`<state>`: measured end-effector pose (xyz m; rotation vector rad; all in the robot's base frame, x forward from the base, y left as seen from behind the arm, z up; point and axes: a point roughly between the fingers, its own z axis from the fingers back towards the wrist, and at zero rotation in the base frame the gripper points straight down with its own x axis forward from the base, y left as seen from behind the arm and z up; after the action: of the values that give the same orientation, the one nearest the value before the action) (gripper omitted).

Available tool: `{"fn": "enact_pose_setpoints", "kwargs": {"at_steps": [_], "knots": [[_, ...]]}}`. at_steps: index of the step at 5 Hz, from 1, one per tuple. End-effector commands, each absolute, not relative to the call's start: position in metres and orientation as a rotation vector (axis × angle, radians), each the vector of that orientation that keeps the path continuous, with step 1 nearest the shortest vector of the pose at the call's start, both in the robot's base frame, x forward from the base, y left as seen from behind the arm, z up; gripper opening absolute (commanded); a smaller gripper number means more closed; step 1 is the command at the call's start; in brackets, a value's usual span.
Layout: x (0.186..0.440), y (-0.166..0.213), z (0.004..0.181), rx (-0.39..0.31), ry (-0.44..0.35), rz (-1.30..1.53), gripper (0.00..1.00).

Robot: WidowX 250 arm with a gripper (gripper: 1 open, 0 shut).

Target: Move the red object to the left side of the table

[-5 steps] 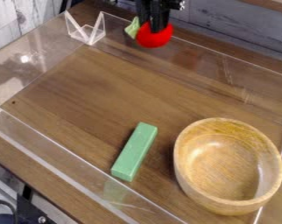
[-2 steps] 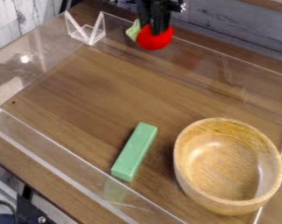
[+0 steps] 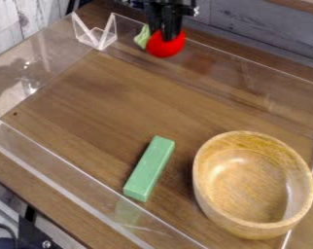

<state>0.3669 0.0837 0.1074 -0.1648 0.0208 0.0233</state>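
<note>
Gripping the red toy fruit [image 3: 166, 45], the dark gripper [image 3: 172, 21] is at the far edge of the table [image 3: 101, 112]. Fruit: leafy green tip beside it, near the clear plastic stand [image 3: 97, 32]. Green block [image 3: 150, 168] lies left of the wooden bowl [image 3: 253, 185], apart from it.

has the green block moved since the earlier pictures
No, the green block has not moved; it lies just as far from the wooden bowl as before.

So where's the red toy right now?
In the camera view, the red toy is at the top, just right of centre, at the pincer.
</note>
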Motion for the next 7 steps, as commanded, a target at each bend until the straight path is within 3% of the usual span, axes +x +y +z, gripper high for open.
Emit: {"fn": "enact_pose_setpoints", "kwargs": {"at_steps": [1,5,7], "knots": [[0.369,0.092,0.12,-0.152,-0.024,0.053,0.0],[0.363,0.077,0.123,-0.173,-0.037,0.153,0.0],[0.353,0.096,0.169,-0.222,-0.09,0.105,0.0]]}}
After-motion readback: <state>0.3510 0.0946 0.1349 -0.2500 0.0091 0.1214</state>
